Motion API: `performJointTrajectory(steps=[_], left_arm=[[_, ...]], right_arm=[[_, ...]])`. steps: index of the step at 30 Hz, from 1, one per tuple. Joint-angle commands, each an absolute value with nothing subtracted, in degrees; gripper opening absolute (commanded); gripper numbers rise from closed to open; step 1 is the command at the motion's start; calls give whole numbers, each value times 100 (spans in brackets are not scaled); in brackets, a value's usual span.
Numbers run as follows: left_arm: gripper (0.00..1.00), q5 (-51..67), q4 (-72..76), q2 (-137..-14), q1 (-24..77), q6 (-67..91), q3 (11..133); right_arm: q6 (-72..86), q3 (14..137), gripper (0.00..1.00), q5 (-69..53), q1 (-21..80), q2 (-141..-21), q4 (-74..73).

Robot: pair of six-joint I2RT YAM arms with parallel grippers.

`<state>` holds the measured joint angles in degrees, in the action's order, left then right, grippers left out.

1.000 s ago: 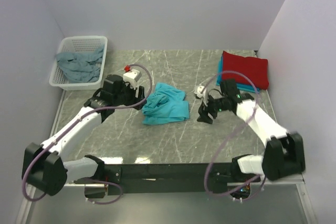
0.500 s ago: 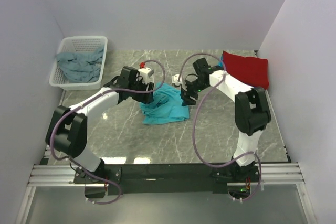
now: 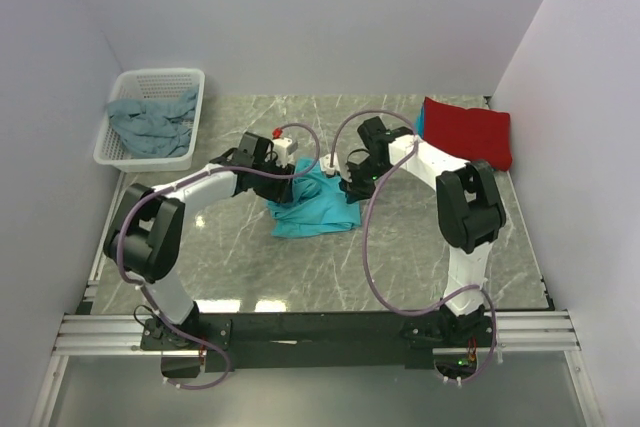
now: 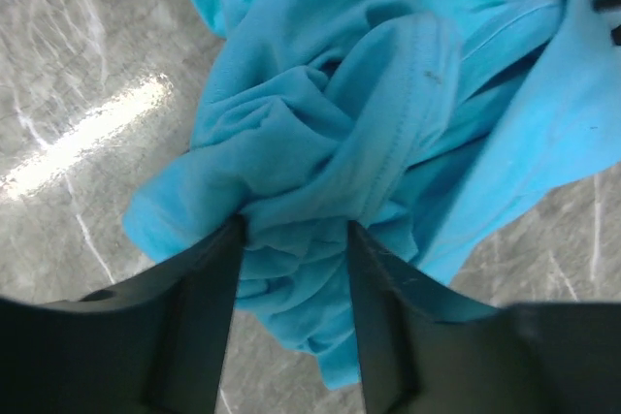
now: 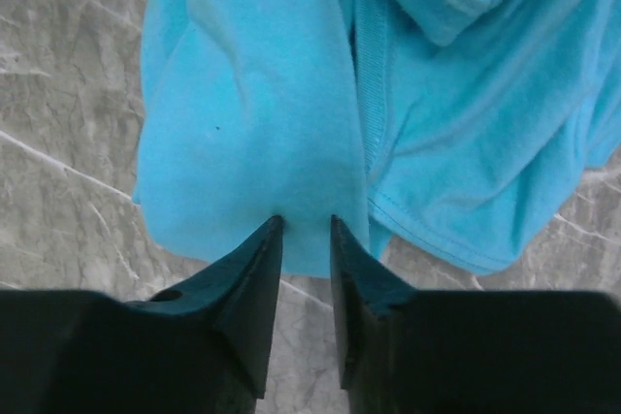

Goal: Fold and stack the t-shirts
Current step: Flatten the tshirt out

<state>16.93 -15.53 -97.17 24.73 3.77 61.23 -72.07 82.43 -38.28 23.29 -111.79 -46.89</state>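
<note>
A grey marble-patterned table with thin white veins fills the floor of the enclosure. Plain pale walls close it in: the back wall along the far edge, the left wall and the right wall along the sides. Overhead light leaves bright reflections near the near edge, and a glare streak shows in the left wrist view.

soft matt cloth t-shirt, glossy table (veined)
</note>
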Motion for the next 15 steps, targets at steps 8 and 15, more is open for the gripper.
performJointTrajectory(steps=[8, 15], left_arm=[[1, 1591, -1600, -9800, 2496, 483, 6548], [1, 1529, -1292, -9081, 2487, 606, 6381]], right_arm=[[-7190, 7911, 3, -3788, 2487, -10776, -4553], [-6172, 7858, 0, -3244, 2479, -10214, -4289]])
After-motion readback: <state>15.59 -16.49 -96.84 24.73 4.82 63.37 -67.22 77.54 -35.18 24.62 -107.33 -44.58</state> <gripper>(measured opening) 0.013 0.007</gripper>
